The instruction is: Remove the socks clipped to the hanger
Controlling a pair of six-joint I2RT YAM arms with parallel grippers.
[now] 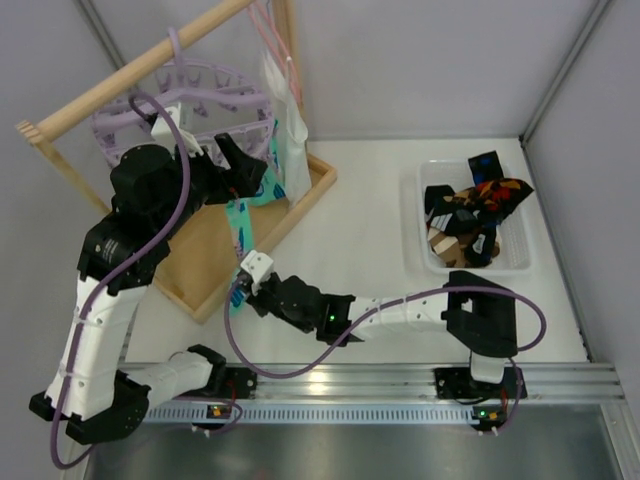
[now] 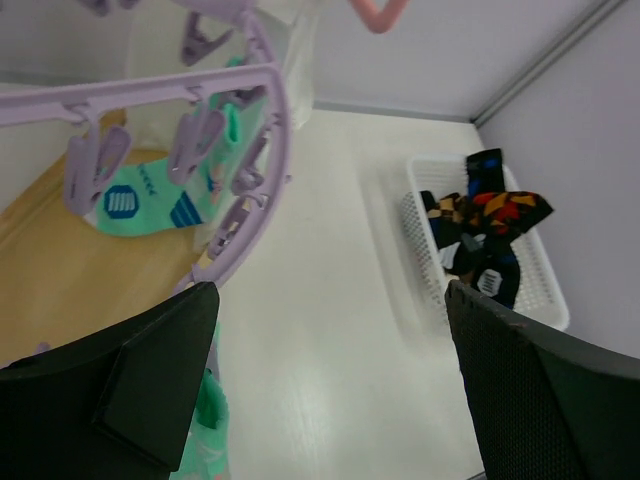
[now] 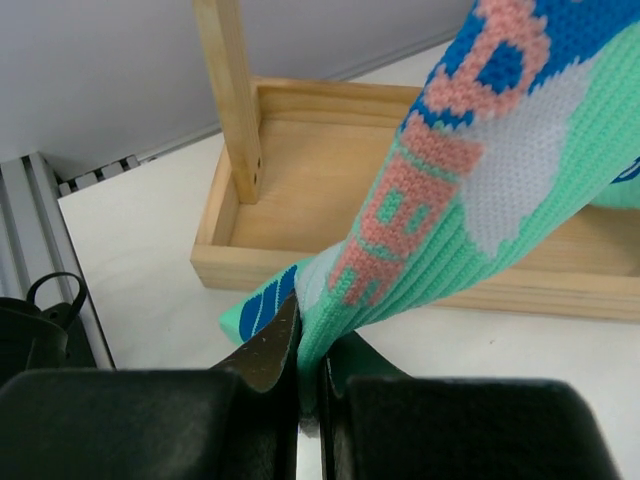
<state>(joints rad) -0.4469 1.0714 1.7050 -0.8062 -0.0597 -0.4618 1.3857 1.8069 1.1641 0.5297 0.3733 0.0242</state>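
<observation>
The lavender round hanger (image 1: 190, 105) hangs from a wooden rod; its ring and clips also show in the left wrist view (image 2: 272, 120). A mint-green sock (image 1: 240, 222) stretches down from it to my right gripper (image 1: 243, 272), which is shut on the sock's lower end (image 3: 470, 180), jaws pinched on the knit (image 3: 310, 370). Another mint-green sock (image 2: 140, 205) with a round blue-white mark hangs clipped under the ring. My left gripper (image 1: 238, 162) is open and empty beside the ring's right edge (image 2: 330, 300). Black and red-orange-patterned socks (image 1: 475, 205) lie in a basket.
A white basket (image 1: 425, 180) stands at the right, also in the left wrist view (image 2: 415, 235). A wooden tray (image 1: 215, 265) with upright posts (image 3: 230, 90) carries the rod. A white cloth (image 1: 285, 120) on a thin pink hanger (image 1: 268, 25) hangs beside the lavender hanger.
</observation>
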